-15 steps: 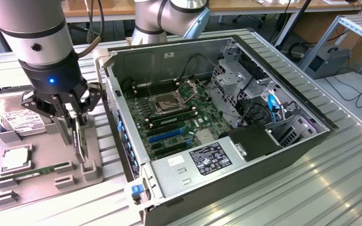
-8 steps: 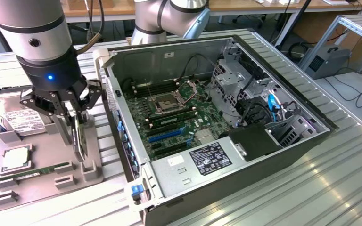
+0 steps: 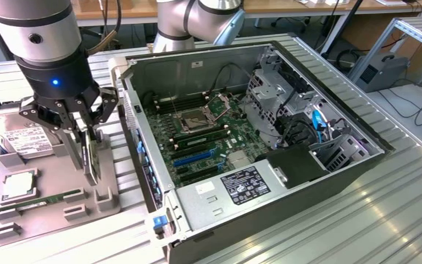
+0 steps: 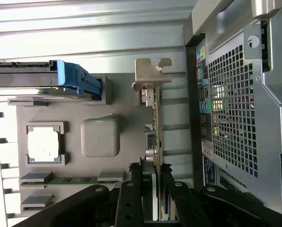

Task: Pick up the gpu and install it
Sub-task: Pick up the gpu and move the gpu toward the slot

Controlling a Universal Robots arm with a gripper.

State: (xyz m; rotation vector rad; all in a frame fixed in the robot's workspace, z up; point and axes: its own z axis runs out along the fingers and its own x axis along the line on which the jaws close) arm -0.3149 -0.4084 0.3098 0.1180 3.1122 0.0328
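The gripper (image 4: 153,172) has its jaws clenched on the gpu (image 4: 156,125), which stands on edge between them over the grey tray (image 4: 74,109), bracket beyond the fingertips. It looks light, stiff and fragile (bare circuitry), so it is best pinched along its top edge.

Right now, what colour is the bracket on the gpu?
Silver metal. The bracket at the end of the gpu shows best in the wrist view.

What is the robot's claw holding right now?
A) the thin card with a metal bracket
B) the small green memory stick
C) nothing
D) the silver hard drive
A: the end effector is clamped on the gpu, the thin card on edge with its silver bracket, at the gray tray.
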